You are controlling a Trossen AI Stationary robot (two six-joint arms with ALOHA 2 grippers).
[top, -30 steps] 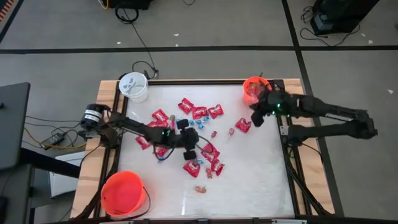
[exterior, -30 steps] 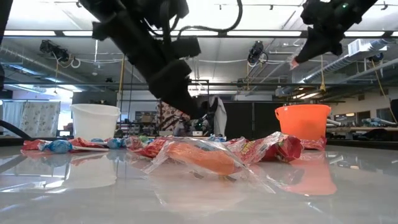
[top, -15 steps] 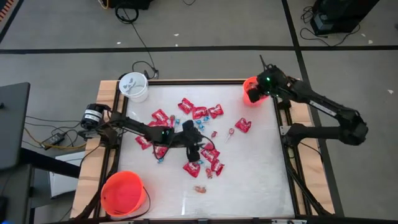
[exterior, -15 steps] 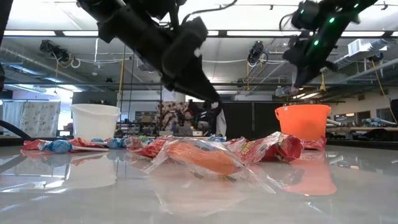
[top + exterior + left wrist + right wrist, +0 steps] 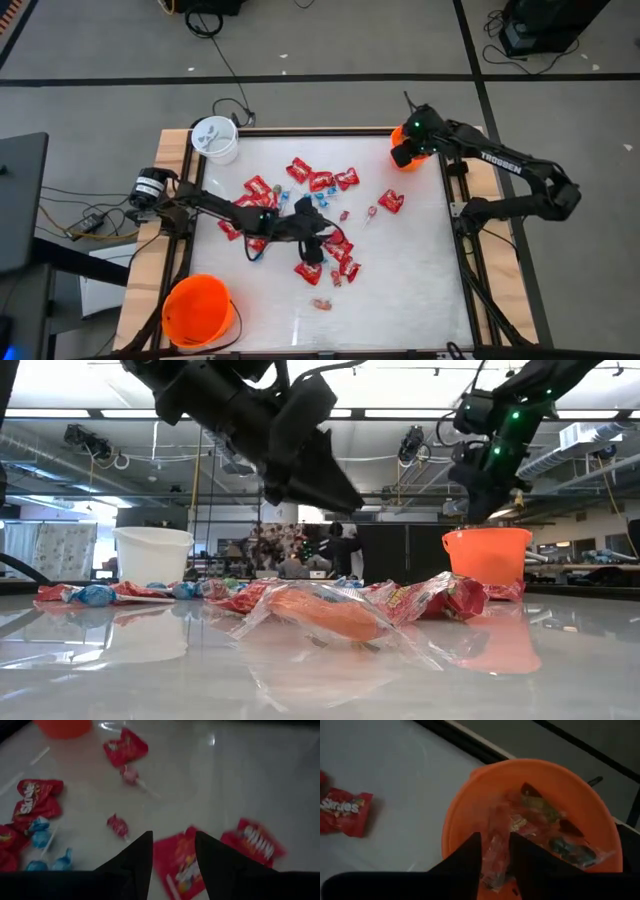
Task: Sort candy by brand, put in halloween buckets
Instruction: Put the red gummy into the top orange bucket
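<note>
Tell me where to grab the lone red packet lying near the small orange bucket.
The red packet lies flat and apart from the pile, so come straight down from above. Close the jaws across its narrower width near the middle; the crinkled edges look likely to slip. The right gripper is nearest, above the small orange bucket.

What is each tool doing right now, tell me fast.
Left tool: open, empty, above the red square candy packets.
Right tool: open over the small orange plastic bucket, holding nothing.
</note>
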